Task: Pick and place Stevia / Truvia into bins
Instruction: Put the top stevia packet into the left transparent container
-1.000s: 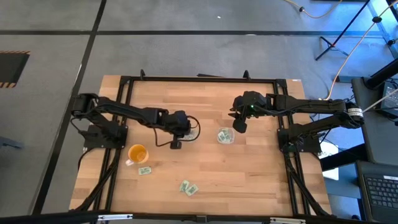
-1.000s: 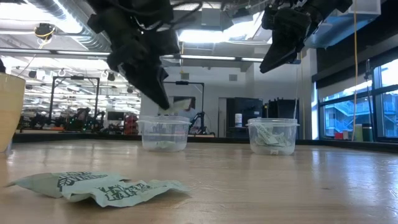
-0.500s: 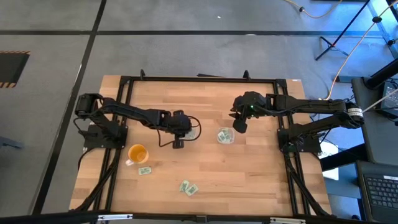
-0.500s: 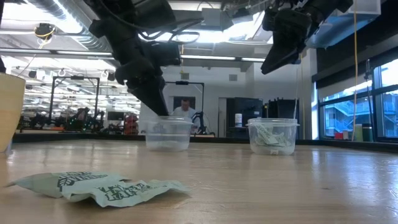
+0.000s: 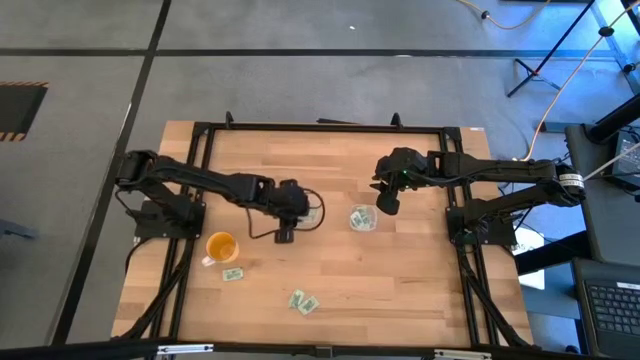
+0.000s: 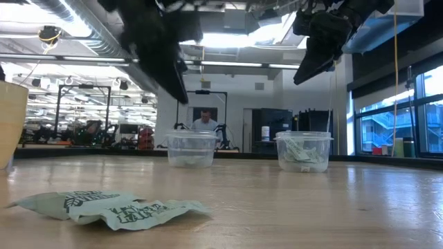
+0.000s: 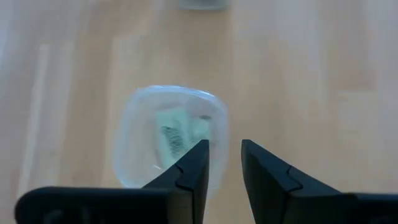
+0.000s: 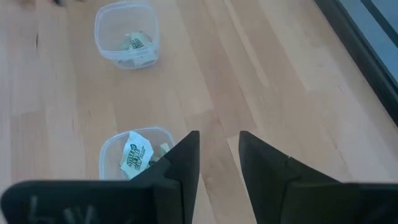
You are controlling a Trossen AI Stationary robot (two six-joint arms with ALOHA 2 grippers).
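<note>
Two clear bins stand mid-table: the left bin (image 5: 312, 211) (image 6: 191, 149) (image 7: 171, 144) and the right bin (image 5: 362, 218) (image 6: 303, 151) (image 8: 138, 155), each with green-and-white packets inside. My left gripper (image 5: 296, 207) (image 7: 224, 152) hangs open above the left bin's near rim, holding nothing. My right gripper (image 5: 385, 203) (image 8: 217, 142) waits open, high beside the right bin. Loose packets lie flat on the table: a pair (image 5: 303, 301) (image 6: 111, 205) near the front edge and one (image 5: 232, 273) farther left, near the orange cup (image 5: 221, 246).
The orange cup (image 6: 10, 124) stands near the table's left side. The black frame rails (image 5: 190, 200) run along the table's left, right and far edges. Bare wood lies between the bins and the front packets. A person (image 6: 205, 122) stands far off in the room.
My left gripper dipped to the left bin's rim and then rose a little above it. A packet that showed at its fingertips over the bin a second ago is no longer there. My right arm kept still.
</note>
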